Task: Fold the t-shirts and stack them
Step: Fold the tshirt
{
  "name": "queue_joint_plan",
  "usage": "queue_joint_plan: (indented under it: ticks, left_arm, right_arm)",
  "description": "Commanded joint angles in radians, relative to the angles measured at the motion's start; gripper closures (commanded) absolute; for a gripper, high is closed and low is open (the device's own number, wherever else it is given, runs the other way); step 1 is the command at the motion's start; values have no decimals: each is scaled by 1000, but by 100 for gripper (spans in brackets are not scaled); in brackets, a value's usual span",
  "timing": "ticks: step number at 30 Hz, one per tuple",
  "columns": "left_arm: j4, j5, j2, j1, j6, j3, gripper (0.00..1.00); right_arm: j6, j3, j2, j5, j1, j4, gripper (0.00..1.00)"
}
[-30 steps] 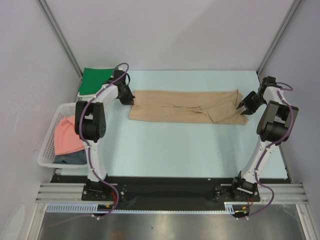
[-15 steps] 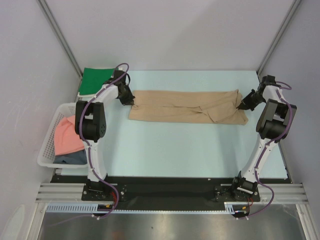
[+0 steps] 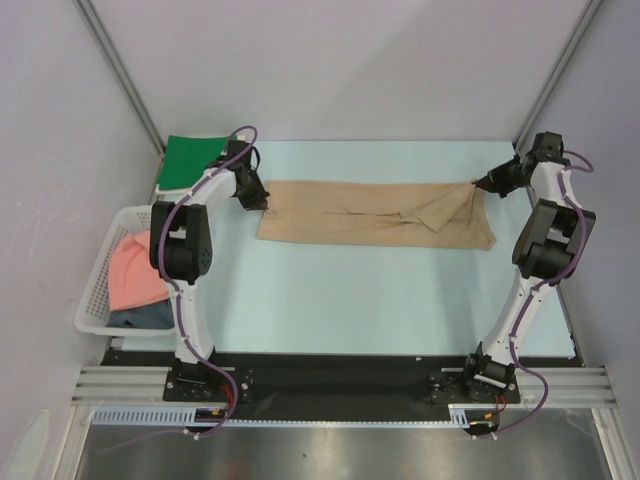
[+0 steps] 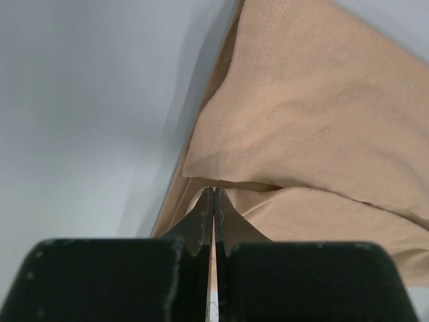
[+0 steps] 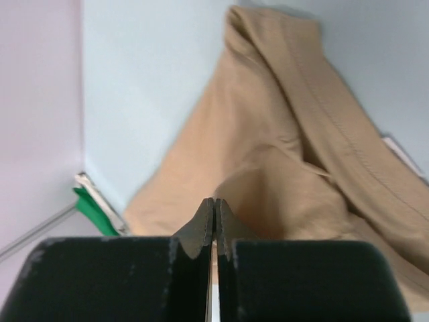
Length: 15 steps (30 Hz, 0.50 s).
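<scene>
Nearest me, the basket [image 3: 95, 300] holds the pink t-shirt [image 3: 135, 270]. Mid-table, the tan t-shirt [image 3: 360, 215] lies spread, left gripper [image 3: 264, 206] and right gripper [image 3: 479, 184] each clamped on an end; the green t-shirt [image 3: 190, 158] sits far left. Thin bites, I reckon: pull apart and a corner slips free. Wrist views show the pinch; only overhead shows the basket.

A white lattice basket [image 3: 93, 295] sits at the left of the pale blue table [image 3: 380, 290].
</scene>
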Motion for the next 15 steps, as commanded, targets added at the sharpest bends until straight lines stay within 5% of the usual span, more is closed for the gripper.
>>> queue_joint_plan:
  ticks: [1,15]
  left_arm:
    - [24,-15,-8,9,-3,41,100]
    - [22,-1,1,31,-15,49,100]
  right_arm:
    - [94,38,-52,-58,-2,59,100]
    - [184,130,26,-88,16,97,100]
